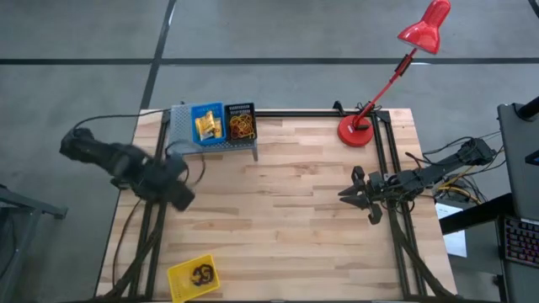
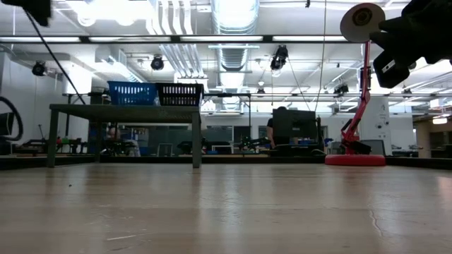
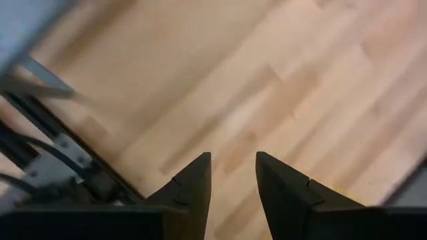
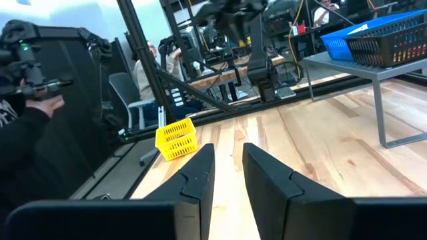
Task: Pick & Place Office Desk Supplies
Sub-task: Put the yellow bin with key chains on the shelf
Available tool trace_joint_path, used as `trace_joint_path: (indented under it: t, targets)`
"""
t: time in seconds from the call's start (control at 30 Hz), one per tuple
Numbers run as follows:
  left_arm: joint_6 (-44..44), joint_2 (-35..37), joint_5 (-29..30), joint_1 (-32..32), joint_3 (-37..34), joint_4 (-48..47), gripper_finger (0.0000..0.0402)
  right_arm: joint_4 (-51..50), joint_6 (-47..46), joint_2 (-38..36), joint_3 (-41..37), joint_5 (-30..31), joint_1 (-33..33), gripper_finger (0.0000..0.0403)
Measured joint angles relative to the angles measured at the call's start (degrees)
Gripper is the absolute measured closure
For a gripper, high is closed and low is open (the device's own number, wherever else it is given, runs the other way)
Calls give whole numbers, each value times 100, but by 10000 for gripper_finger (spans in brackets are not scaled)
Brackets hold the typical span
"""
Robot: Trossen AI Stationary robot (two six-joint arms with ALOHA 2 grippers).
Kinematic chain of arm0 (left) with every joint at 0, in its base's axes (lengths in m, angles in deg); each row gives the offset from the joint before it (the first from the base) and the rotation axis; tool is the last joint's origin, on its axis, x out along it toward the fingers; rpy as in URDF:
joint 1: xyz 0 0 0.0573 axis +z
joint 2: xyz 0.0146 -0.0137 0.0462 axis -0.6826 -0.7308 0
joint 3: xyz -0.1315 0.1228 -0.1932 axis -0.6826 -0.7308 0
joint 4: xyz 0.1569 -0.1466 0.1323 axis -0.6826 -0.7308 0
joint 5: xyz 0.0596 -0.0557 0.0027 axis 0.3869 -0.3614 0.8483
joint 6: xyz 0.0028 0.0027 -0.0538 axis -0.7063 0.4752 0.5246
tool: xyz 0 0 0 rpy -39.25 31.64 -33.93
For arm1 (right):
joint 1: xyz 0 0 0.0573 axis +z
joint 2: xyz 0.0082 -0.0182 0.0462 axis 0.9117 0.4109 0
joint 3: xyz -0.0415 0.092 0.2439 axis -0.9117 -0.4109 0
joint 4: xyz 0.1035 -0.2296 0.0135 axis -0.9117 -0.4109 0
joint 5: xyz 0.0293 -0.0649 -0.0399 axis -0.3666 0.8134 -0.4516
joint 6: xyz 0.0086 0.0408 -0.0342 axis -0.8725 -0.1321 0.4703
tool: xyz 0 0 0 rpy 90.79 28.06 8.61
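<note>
The office desk supplies lie in three small bins. Short yellow pieces (image 1: 207, 127) fill the blue bin (image 1: 195, 114), and red and orange rubber-band loops (image 1: 242, 126) fill the black bin (image 1: 240, 107). Both bins sit on a grey stand (image 1: 187, 143) at the far edge. Dark rings (image 1: 202, 274) lie in the yellow bin (image 1: 180, 283) at the near left corner. My left gripper (image 1: 180, 195) hovers over the table's left edge, pointing steeply down, open, nothing between its fingers (image 3: 233, 163). My right gripper (image 1: 344, 193) waits near the right edge, level, open and empty (image 4: 229, 153).
A red desk lamp (image 1: 358, 130) stands at the far right, with its head reaching beyond the table. The grey stand's legs (image 4: 381, 107) rest on the wood. Bare wooden top (image 1: 295, 219) lies between the arms. A person (image 4: 27, 113) sits beyond the table's left side.
</note>
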Motion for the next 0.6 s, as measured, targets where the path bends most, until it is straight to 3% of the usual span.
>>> trace_joint_path:
  t: [0.17,0.3,0.4,0.6]
  targets:
    - [1387,-345,24,-1788,-169,89,277,1,0,0,0,0,-1,318]
    - [1920,-695,-4,-2772,-366,485,277,1,0,-1,0,-1,-1,314]
    - [1879,-942,-56,-3149,-430,831,277,0,0,-1,0,-1,-2,315]
    - [1453,-1386,-563,-3210,-476,1388,277,0,1,-1,0,-1,-1,324]
